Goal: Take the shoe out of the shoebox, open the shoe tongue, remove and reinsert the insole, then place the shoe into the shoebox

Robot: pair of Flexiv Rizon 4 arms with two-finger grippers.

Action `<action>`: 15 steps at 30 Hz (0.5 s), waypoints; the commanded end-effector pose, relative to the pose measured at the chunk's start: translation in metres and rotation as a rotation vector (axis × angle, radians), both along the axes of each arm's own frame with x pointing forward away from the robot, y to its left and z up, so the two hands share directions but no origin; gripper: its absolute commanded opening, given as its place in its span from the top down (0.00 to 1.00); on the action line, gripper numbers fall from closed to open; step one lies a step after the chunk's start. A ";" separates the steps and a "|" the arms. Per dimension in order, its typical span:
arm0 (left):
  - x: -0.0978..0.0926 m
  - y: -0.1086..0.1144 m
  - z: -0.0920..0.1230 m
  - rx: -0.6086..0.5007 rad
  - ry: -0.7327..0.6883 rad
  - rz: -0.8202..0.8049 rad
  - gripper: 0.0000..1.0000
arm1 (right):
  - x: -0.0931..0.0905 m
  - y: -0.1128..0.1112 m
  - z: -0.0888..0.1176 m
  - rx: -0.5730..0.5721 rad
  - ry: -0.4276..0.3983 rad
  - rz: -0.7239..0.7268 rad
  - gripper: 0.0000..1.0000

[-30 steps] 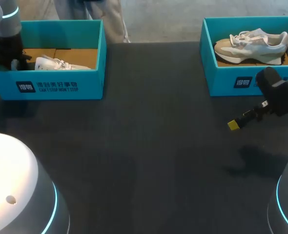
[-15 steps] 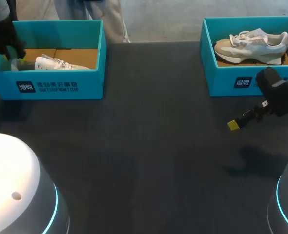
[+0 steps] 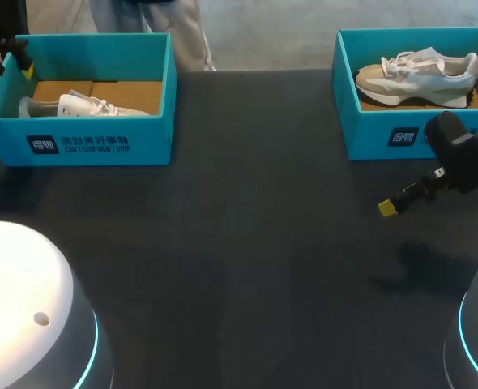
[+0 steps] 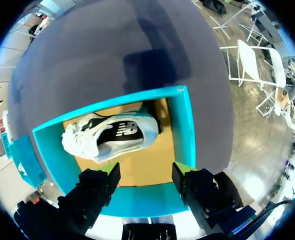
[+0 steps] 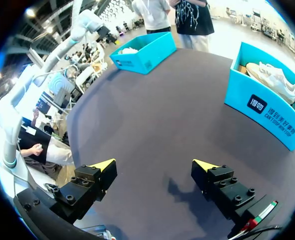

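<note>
Hovering with the left gripper (image 4: 146,172) spread wide and empty over a blue shoebox (image 4: 188,125), just behind a white shoe (image 4: 110,137) lying on the box floor. Holding the right gripper (image 5: 155,167) spread and empty too, above the dark table (image 5: 152,110), with a second shoebox (image 5: 267,112) and second shoe (image 5: 272,80) well ahead.

The head camera sits high behind the robot, looking down and forward over the whole dark table (image 3: 247,267), with the left shoebox (image 3: 93,146) far left and the right shoebox (image 3: 369,138) far right. The left wrist camera hangs close above the left shoebox, facing straight down past the left gripper (image 4: 146,172) onto the white shoe (image 4: 110,137). The right wrist camera sits low at the right, behind the right gripper (image 5: 154,164), facing forward over the table. Both shoeboxes appear there and in the head view.
</note>
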State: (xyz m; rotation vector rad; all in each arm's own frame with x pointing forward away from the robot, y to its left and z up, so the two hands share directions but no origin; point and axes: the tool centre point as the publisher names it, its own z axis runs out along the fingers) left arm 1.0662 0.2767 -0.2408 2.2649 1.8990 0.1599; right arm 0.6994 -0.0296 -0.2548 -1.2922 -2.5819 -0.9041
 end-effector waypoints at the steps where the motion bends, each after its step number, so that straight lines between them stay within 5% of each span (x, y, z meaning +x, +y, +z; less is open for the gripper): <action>1: -0.015 0.003 0.016 -0.015 -0.023 0.022 0.13 | 0.000 0.000 0.000 -0.001 0.000 -0.001 0.00; 4: -0.018 0.002 0.022 -0.014 -0.036 0.043 0.00 | 0.000 0.000 0.000 -0.001 0.000 -0.001 0.00; 15: -0.012 0.001 0.035 0.010 -0.026 0.334 0.00 | 0.000 0.000 0.000 -0.001 0.000 -0.001 0.00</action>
